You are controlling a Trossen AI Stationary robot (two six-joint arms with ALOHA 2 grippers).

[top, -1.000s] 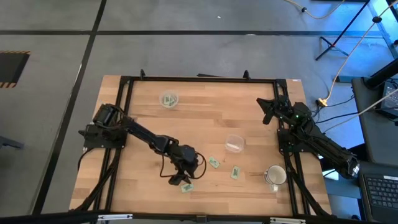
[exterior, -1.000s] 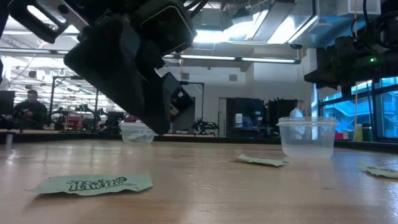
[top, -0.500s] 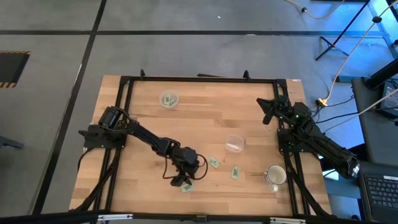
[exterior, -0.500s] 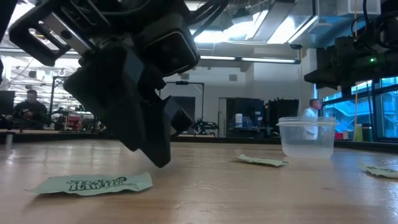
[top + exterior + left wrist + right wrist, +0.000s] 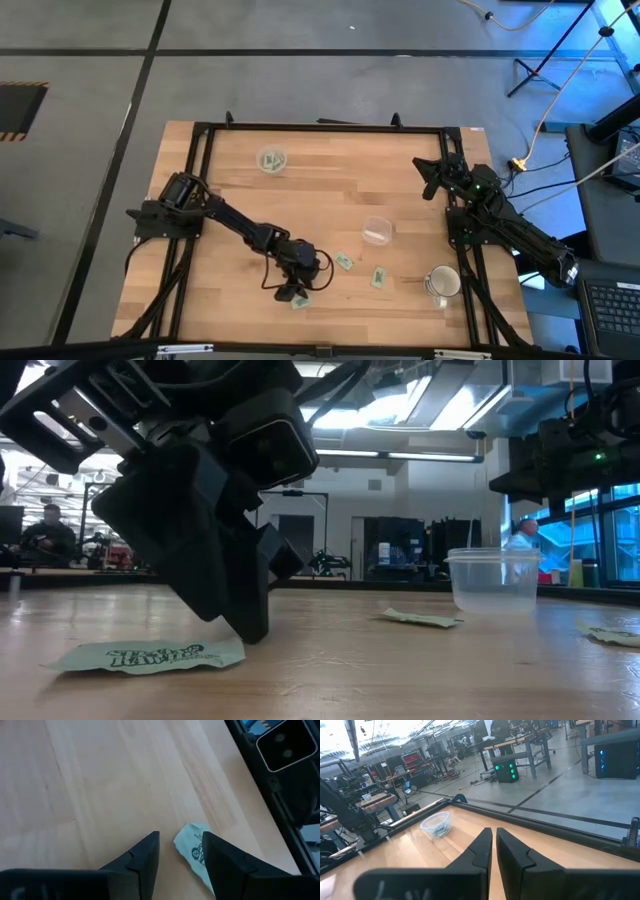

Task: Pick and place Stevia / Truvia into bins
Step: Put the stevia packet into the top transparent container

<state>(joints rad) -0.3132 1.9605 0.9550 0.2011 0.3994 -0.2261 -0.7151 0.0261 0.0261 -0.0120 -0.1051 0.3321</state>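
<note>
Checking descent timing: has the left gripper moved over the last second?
Yes. In the low view the left gripper has dropped toward the table, jaws open, its tip now right by the nearest Stevia packet, which lies flat.

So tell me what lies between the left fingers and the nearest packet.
Nothing: in the left wrist view the packet lies on bare wood beside the open left gripper, partly under one finger.

A light wooden table (image 5: pixel 330 190) carries two clear plastic cups (image 5: pixel 272 159) (image 5: pixel 377 230), a white mug (image 5: pixel 443 284) near the right front corner, and three green packets (image 5: pixel 301 300) (image 5: pixel 345 261) (image 5: pixel 379 277) along the front edge.
</note>
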